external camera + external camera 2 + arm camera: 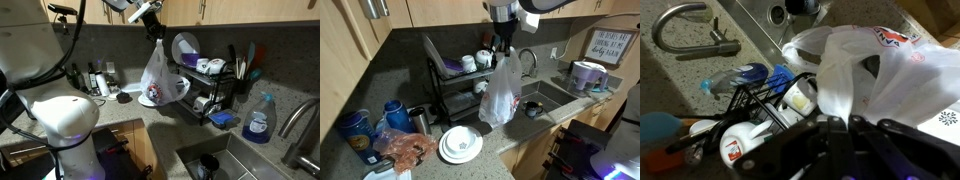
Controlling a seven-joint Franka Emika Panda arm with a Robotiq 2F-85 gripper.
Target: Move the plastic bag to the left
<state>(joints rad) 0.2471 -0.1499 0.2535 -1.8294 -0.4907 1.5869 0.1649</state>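
The plastic bag (pixel 161 78) is whitish, crinkled and translucent, with a red print near its bottom. It hangs in the air from my gripper (pixel 155 27), above the counter beside the dish rack. In an exterior view the plastic bag (pixel 499 92) dangles below the gripper (pixel 502 47), over the counter edge near the sink. In the wrist view the gripper (pixel 833 122) is shut on a pinched strip of the bag (pixel 855 60), which spreads out below it.
A black dish rack (pixel 214 88) holds cups and a plate; it also shows in an exterior view (pixel 455 82). A white plate (pixel 460 144) lies on the counter. A sink (pixel 545 100) with a faucet (pixel 690 25), a blue soap bottle (pixel 259 120) and blue bottles (pixel 396 115) stand around.
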